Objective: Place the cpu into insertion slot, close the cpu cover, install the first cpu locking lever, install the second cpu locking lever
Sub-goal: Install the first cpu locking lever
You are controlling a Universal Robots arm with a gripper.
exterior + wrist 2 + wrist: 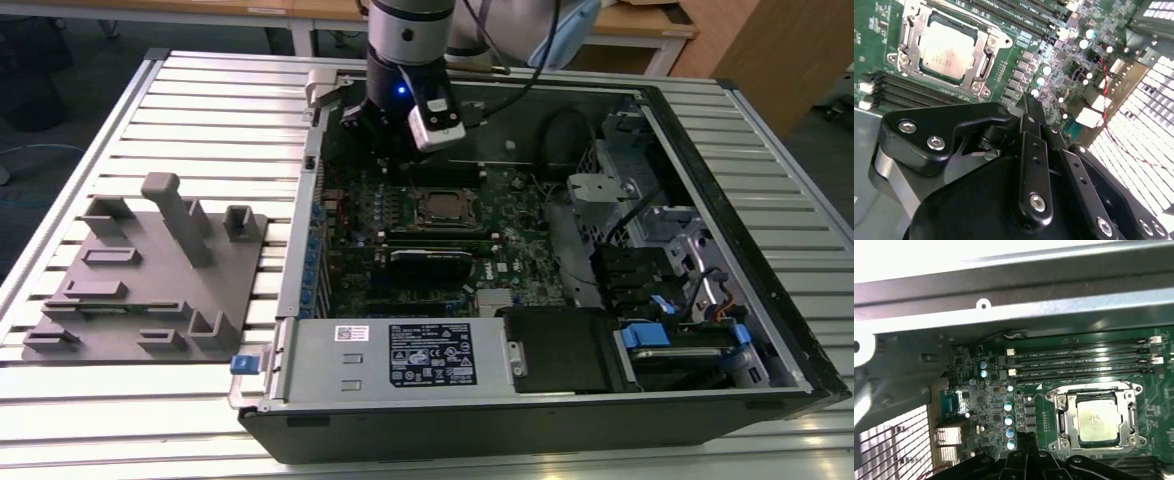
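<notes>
Hovering above the green motherboard (874,30) with the gripper (1030,100) pinched together, clamping nothing, near the insertion slot (956,22). Showing the cpu (949,47) lying flat in that slot, silvery top up, with the cpu cover (908,40) lying down around it. Sitting inside an open computer case (694,170) on the slatted tabletop (200,90).

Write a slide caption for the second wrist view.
Shut pincer poised over the motherboard, just aside from the cpu seated under the lowered cpu cover.
</notes>
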